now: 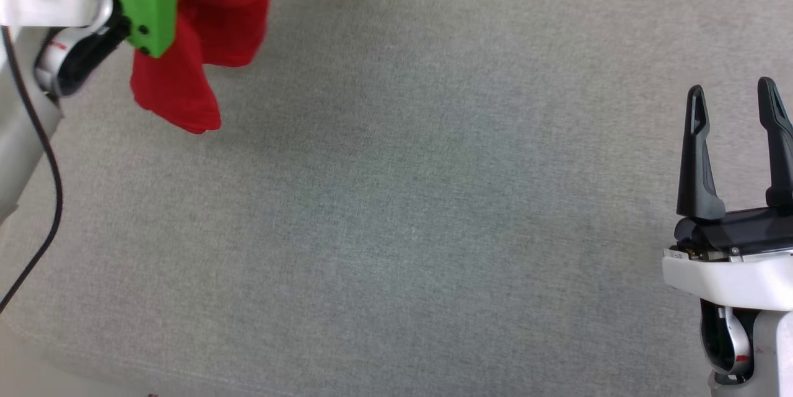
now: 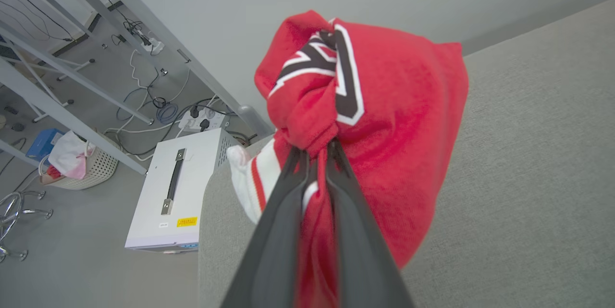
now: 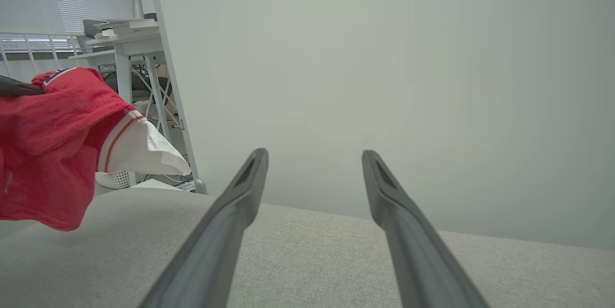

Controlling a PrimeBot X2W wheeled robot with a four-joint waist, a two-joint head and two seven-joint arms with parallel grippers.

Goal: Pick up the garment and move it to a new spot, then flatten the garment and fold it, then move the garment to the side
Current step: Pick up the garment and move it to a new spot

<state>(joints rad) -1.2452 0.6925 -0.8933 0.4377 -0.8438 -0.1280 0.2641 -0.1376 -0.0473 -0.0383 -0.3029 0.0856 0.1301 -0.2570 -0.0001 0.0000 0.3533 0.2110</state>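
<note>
The shirt (image 2: 399, 154) hangs in a red bunch over the far left corner of the table (image 1: 403, 230), with black-and-white lettering and a white sleeve showing. The left gripper (image 2: 314, 147) is clamped on a fold of it. The right gripper (image 1: 731, 84) hovers over the table's near right side, fingers spread wide and holding nothing. A white box (image 2: 178, 188) stands on the floor beside the table's left end.

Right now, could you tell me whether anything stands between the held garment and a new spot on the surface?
Nothing visible does: the garment hangs from the left hand above the grey surface; the open right hand sits aside.
</note>
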